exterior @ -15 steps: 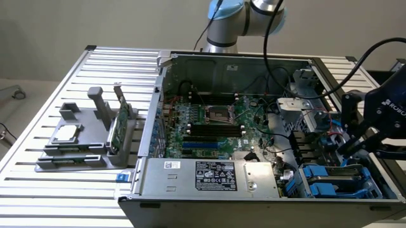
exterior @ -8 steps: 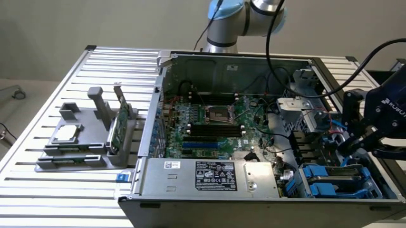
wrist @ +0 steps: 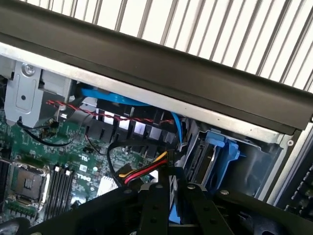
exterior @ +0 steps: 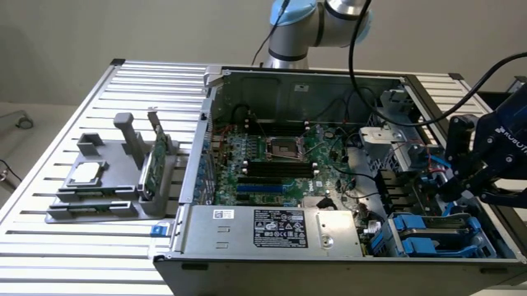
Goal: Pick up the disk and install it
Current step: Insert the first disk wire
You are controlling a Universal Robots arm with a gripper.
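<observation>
The tool (wrist: pixel 172 192), clenched on what appears to be the blue-framed disk (wrist: pixel 173 213), edge-on, hangs inside the computer case (exterior: pixel 329 275). In the exterior view, the blue drive bays (exterior: pixel 424 237) lie at its seven o'clock.

In the wrist view the disk (wrist: pixel 172 211) shows as just a thin blue strip pinched between the black fingers (wrist: pixel 155 205) of the gripper (wrist: pixel 172 190), its label and metal body hidden behind them. At the exterior view's right edge the frame cuts off the black wrist housing (exterior: pixel 502 154). The print on the power supply label (exterior: pixel 280 228), lower middle of that frame, is too small to read.
</observation>
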